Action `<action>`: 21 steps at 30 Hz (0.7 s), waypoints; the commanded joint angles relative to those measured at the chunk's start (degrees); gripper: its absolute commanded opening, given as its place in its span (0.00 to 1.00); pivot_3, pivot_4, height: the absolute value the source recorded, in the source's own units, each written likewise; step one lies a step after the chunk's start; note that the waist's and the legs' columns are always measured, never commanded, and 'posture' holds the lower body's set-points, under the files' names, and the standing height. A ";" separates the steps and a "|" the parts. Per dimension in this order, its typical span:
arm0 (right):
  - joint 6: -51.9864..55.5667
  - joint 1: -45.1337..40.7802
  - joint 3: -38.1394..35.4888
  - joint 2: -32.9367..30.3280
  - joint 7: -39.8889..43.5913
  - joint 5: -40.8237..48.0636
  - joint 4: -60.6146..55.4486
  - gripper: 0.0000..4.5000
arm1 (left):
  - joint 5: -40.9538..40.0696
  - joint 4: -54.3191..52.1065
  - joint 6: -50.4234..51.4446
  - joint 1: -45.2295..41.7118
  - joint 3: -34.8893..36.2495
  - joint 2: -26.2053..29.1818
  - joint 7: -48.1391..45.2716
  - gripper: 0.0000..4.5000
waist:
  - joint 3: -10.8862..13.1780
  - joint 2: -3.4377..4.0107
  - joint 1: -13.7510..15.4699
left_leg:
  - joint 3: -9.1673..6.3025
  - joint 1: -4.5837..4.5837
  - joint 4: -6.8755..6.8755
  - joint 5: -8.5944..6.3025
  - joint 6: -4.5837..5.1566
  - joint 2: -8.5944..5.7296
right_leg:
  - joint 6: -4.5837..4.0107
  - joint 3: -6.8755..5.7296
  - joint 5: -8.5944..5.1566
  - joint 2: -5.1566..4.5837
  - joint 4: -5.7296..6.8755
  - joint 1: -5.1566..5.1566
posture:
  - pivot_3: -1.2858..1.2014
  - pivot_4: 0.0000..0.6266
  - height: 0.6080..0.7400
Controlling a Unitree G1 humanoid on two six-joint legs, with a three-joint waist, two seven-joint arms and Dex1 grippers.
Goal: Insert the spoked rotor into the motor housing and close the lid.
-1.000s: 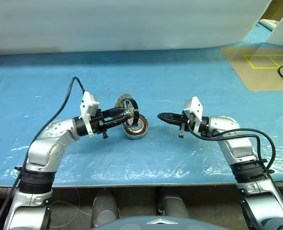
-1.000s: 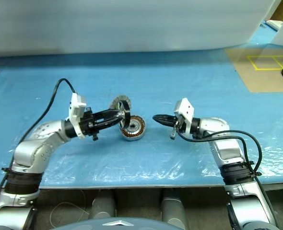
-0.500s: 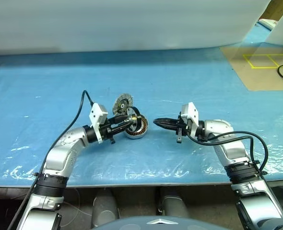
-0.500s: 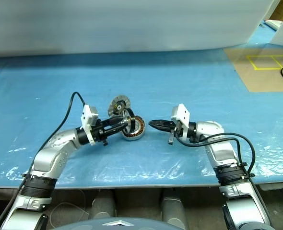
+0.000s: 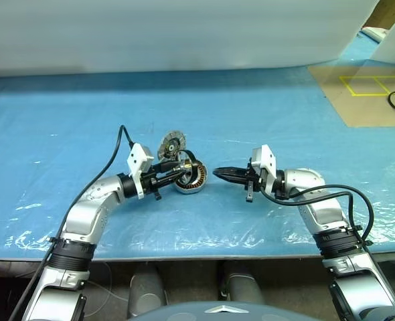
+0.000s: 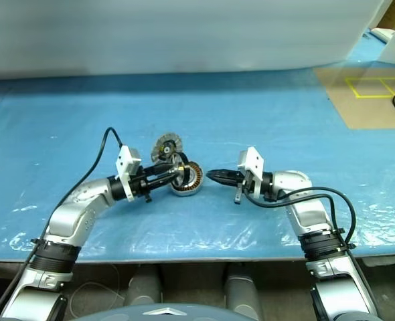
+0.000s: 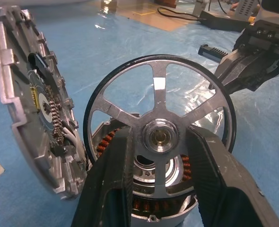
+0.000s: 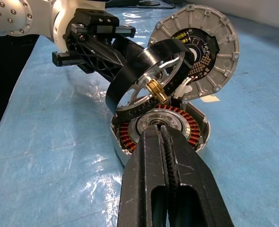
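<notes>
Lowered left tool (image 7: pixel 159 156) grips spoked rotor (image 7: pixel 159 137); right tool (image 8: pixel 170 189) closed.

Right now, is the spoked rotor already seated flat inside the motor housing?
No. The left end effector holds the spoked rotor tilted above the motor housing.

The top of the motor housing (image 8: pixel 161 124) is covered by the tilted spoked rotor (image 8: pixel 146 85) clamped in the left gripper (image 5: pixel 181 173), its far side is blocked by the upright lid (image 8: pixel 201 45), and its right flank is faced by the closed right gripper (image 5: pixel 219 174).
</notes>
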 commanded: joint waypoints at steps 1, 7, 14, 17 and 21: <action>-1.16 0.11 -0.40 -0.08 -0.25 0.10 -1.87 0.00 | 1.49 -0.03 0.38 -0.38 -1.29 1.07 -0.05 0.29 | 0.00 0.00 0.00 | 0.00 0.00 0.00 0.00 0.00 0.00 | 0.00 0.00 0.00 0.00 0.00 0.00 | 0.52 0.24 1.00; -3.77 -0.07 0.50 0.05 -1.72 -3.45 0.74 0.00 | 2.33 1.22 1.22 -1.89 -2.42 0.50 0.96 0.29 | -0.01 0.02 0.13 | 0.00 0.02 0.00 0.00 0.00 -0.01 | 0.00 0.00 0.00 -0.01 0.00 0.03 | 0.52 0.24 1.00; -6.04 -0.02 1.55 -0.20 -2.02 -6.13 2.89 0.00 | 4.96 3.37 1.04 -3.24 -4.09 1.33 0.75 0.29 | -0.04 0.06 0.17 | 0.00 0.10 0.02 0.01 0.03 -0.05 | 0.00 0.00 0.00 -0.06 0.00 0.14 | 0.52 0.24 1.00; -6.95 0.20 1.05 -0.45 -2.11 -6.36 4.11 0.00 | 5.39 3.98 1.17 -3.76 -4.70 1.11 0.67 0.29 | -0.05 0.09 0.16 | 0.00 0.12 0.02 0.02 0.04 -0.07 | 0.00 0.01 0.00 -0.08 0.00 0.18 | 0.52 0.24 1.00; -8.00 0.35 0.52 -1.02 -2.39 -6.69 5.43 0.00 | 6.01 5.30 0.98 -4.71 -5.52 0.73 0.60 0.29 | -0.08 0.12 0.19 | 0.00 0.13 0.02 0.02 0.04 -0.07 | 0.00 0.01 0.00 -0.09 -0.01 0.22 | 0.52 0.24 1.00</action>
